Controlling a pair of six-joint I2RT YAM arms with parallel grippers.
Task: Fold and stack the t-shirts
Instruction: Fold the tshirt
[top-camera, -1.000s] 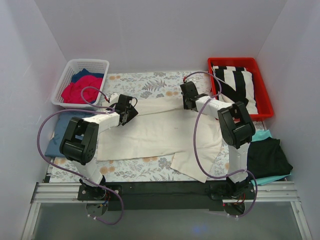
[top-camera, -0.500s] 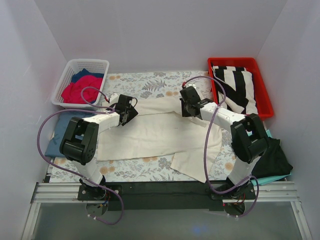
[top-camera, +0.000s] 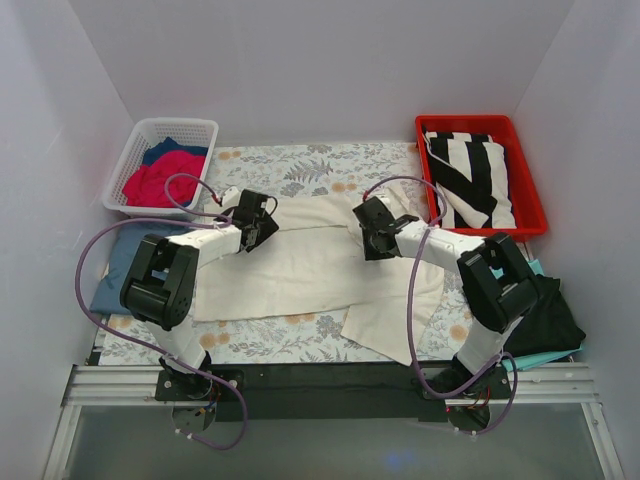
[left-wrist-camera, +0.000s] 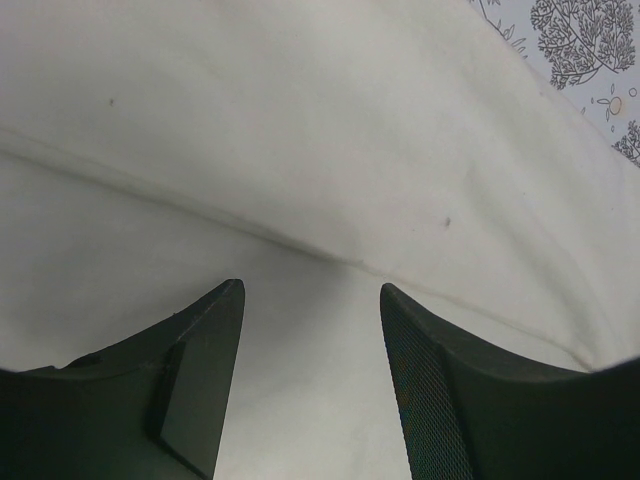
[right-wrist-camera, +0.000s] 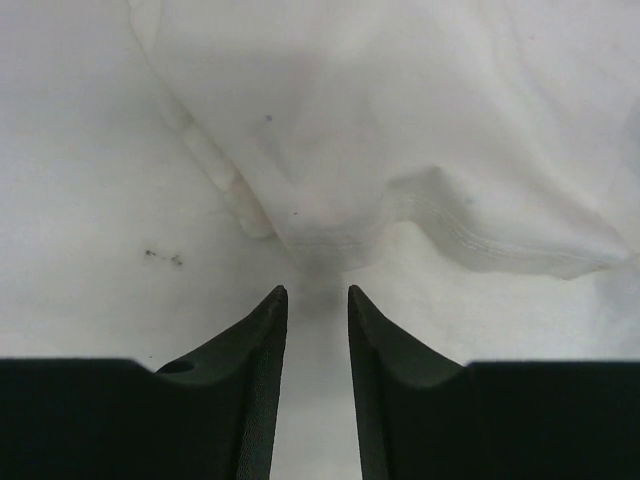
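White walls enclose the floral-covered surface (top-camera: 300, 160). The cream t-shirt (top-camera: 310, 265) lies spread across its middle, between my two arms. My left hand (left-wrist-camera: 312, 290) hovers over the shirt's left end, jaws wide, nothing between them. My right hand (right-wrist-camera: 317, 290) sits low over the shirt's right part, jaws narrowly apart, a hemmed fold just ahead of the tips, unclamped. A black t-shirt (top-camera: 540, 310) lies at the right edge.

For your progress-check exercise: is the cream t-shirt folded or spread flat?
Partly folded: the cream t-shirt has its far edge doubled over, one layer overlapping another in the left wrist view.
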